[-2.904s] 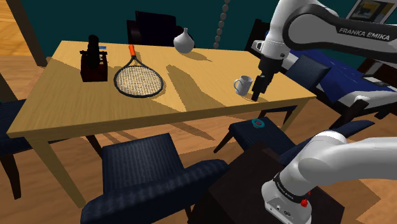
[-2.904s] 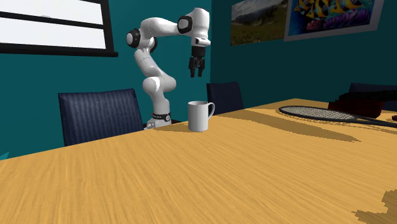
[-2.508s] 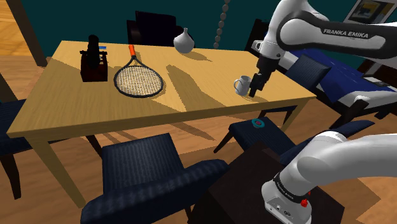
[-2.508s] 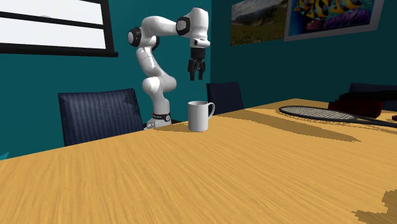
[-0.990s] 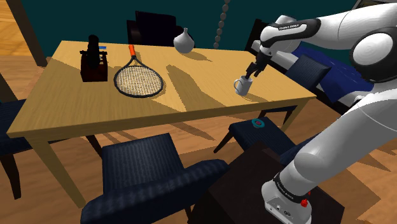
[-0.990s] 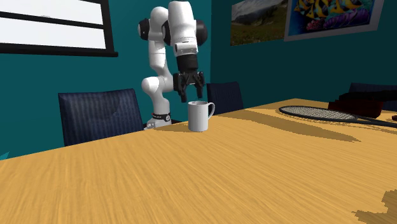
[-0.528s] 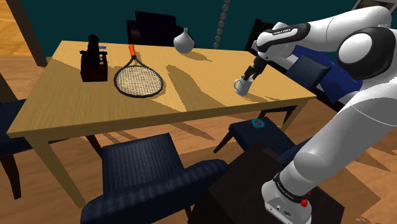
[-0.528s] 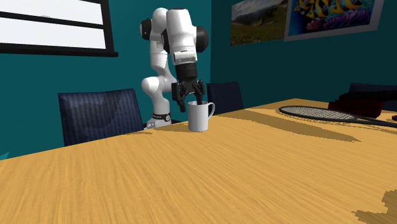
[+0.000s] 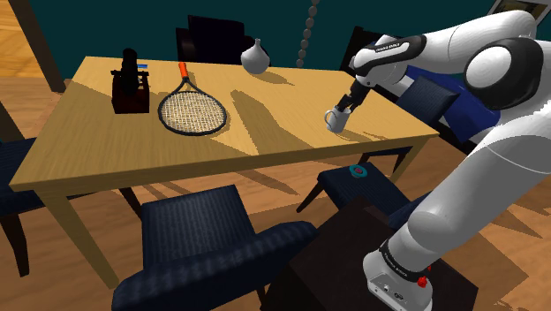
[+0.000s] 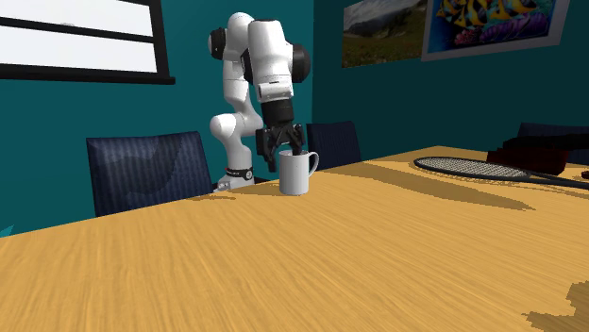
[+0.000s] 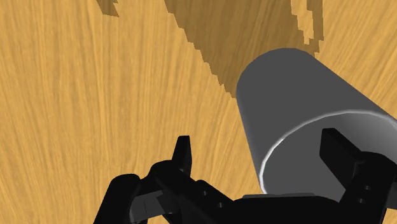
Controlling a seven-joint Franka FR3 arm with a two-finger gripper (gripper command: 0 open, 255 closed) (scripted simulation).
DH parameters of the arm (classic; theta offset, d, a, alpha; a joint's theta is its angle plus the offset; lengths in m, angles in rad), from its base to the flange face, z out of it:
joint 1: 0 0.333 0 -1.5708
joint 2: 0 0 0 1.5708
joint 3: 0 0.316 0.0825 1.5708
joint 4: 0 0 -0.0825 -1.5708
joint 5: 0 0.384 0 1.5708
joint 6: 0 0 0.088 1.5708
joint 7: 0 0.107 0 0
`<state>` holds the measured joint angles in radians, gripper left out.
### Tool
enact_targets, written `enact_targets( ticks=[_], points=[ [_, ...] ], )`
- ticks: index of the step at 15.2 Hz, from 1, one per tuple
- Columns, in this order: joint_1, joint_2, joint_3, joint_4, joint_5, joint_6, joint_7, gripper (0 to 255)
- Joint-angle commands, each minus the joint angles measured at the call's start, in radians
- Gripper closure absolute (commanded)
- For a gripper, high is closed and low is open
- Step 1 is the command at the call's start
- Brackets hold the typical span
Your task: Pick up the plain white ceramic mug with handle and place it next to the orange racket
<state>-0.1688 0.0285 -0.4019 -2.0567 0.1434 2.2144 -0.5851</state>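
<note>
A white mug [image 9: 335, 119] with a handle stands upright near the table's edge on the shoulder view's right; it looks grey in the wrist view [image 11: 286, 89]. My gripper [image 9: 343, 107] is open and low over the mug's rim. In the wrist view one finger [image 11: 182, 156] is outside the mug's wall and the other [image 11: 339, 154] is over its opening, neither touching it. In the second exterior view the gripper [image 10: 280, 148] sits just behind the mug [image 10: 296, 173]. The orange-handled racket [image 9: 190, 107] lies flat far across the table, also the racket [image 10: 481, 170].
The wooden table [image 9: 106, 150] carries a dark box with a bottle [image 9: 130, 88] and a white vase [image 9: 255, 57] near the racket. Dark blue chairs [image 9: 212, 238] stand at the near side, and a seat with a teal ring [image 9: 358, 170] is below the mug.
My gripper swung from beside and above the mug to over it, then came down until its open fingers straddle the rim. The mug has not moved.
</note>
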Motion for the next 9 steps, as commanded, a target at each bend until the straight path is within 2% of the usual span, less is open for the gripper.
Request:
enact_targets(
  ticks=[1, 2, 9],
  points=[
    [0.000, 0.000, 0.000, 0.000, 0.000, 0.000, 0.000, 0],
    [0.000, 0.000, 0.000, 0.000, 0.000, 0.000, 0.000, 255],
    [0.000, 0.000, 0.000, 0.000, 0.000, 0.000, 0.000, 255]
  ],
)
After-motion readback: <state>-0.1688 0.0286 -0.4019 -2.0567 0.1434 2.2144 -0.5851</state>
